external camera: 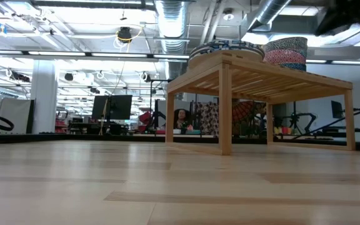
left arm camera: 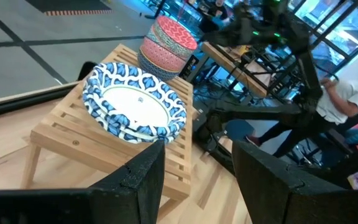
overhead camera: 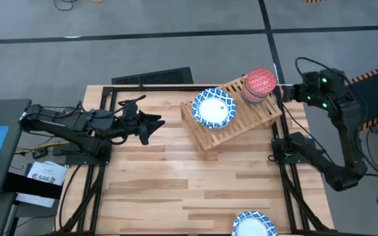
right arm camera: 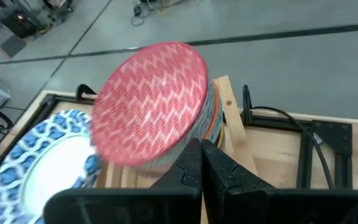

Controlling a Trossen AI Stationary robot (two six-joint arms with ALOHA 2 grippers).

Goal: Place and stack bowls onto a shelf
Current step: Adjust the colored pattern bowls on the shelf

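wooden table [overhead camera: 176, 183], slatted shelf [overhead camera: 258, 118], left end effector [overhead camera: 151, 126] released, right end effector [overhead camera: 282, 92] clenched, grey floor [overhead camera: 176, 39]

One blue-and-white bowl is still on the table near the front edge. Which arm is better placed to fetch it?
Probably the right: the bowl lies on the right arm's side. The right gripper is shut by the shelf.

L arm [overhead camera: 77, 126] stretched high, jaws apart; R arm [overhead camera: 336, 124] bent high, jaws closed, empty.

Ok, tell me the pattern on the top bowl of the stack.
Red with white zigzags; the top bowl shows best in the right wrist view.
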